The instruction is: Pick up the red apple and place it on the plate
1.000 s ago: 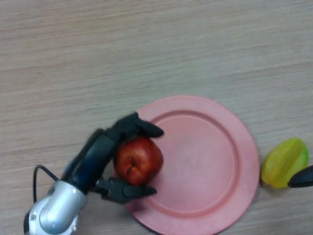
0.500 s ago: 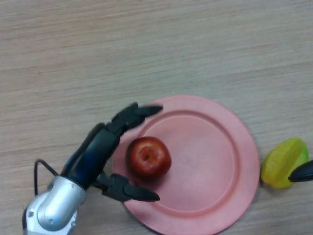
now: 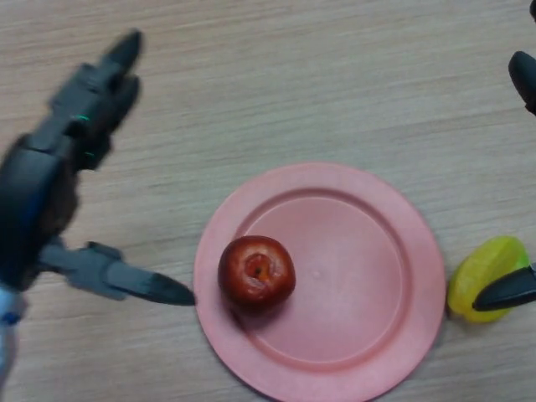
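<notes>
The robot's black left hand is hanging over the pale wood-grain worktop to the left of the round pink plastic plate. Its fingers are reaching straight up and away from the plate and its thumb is stretching toward the plate's left rim, so the hand is spread wide and holding nothing. The thumb tip is lying just beside that rim, apart from the fruit.

The round red apple is sitting on the plate, in its left half, stem dimple facing up. It is lying to the right of the left hand's thumb tip and well below the fingers, with a strip of pink plate showing between it and the thumb.

Just beyond the plate's right rim, a yellow-green star-shaped fruit is resting on the worktop. The robot's black right hand is showing only as dark tips at the right edge, one lying over the yellow-green fruit and another above the plate's level; that hand is spread wide.
</notes>
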Robot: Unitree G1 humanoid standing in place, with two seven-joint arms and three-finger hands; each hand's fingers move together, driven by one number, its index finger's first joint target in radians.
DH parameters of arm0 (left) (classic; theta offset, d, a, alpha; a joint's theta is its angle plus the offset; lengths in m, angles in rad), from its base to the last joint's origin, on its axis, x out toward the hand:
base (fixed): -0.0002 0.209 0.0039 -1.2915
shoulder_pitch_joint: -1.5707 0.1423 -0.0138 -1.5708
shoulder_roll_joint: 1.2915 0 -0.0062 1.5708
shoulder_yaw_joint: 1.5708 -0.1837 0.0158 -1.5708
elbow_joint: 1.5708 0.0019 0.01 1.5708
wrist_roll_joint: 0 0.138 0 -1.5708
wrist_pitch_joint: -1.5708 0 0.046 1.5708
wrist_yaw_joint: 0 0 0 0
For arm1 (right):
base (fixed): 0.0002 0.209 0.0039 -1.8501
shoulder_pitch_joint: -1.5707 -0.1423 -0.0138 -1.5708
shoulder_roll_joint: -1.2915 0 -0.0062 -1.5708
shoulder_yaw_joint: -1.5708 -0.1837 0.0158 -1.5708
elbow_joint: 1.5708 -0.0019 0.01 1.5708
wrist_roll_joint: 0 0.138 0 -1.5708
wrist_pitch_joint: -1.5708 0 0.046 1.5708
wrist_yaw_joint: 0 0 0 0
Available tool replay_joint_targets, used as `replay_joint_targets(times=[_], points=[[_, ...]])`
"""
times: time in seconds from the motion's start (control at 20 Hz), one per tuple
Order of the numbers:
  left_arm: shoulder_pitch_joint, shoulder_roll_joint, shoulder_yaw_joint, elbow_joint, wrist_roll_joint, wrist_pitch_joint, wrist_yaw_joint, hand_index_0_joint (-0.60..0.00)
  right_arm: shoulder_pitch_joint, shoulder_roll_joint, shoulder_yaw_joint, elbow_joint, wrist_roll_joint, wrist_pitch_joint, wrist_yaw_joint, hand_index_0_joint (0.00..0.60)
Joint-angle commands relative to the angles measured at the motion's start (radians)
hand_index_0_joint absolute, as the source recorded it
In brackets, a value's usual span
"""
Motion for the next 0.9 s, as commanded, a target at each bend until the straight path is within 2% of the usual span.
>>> replay_joint_targets(times=[0.05, 0.15, 0.3, 0.55, 0.9], points=[[0.001, 0.047, 0.108, -0.059, -0.062, -0.110, -0.026, 0.000, -0.028, -0.027, -0.050, -0.051, 0.013, -0.081, -0.028, 0.000], [0.010, 0.056, 0.128, -0.005, -0.016, -0.186, -0.030, 0.000, -0.027, -0.027, -0.047, -0.049, 0.018, -0.087, -0.025, 0.000], [0.012, 0.063, 0.141, -0.019, -0.022, -0.154, -0.041, 0.000, -0.031, -0.027, -0.042, -0.043, 0.023, -0.094, -0.030, 0.000], [0.040, 0.040, 0.138, -0.062, -0.030, -0.153, -0.035, 0.000, -0.022, -0.025, -0.041, -0.052, 0.020, -0.091, -0.029, 0.000], [0.088, 0.007, 0.173, -0.137, -0.037, -0.131, -0.031, 0.000, -0.021, -0.023, -0.043, -0.094, 0.020, -0.064, -0.014, 0.000]])
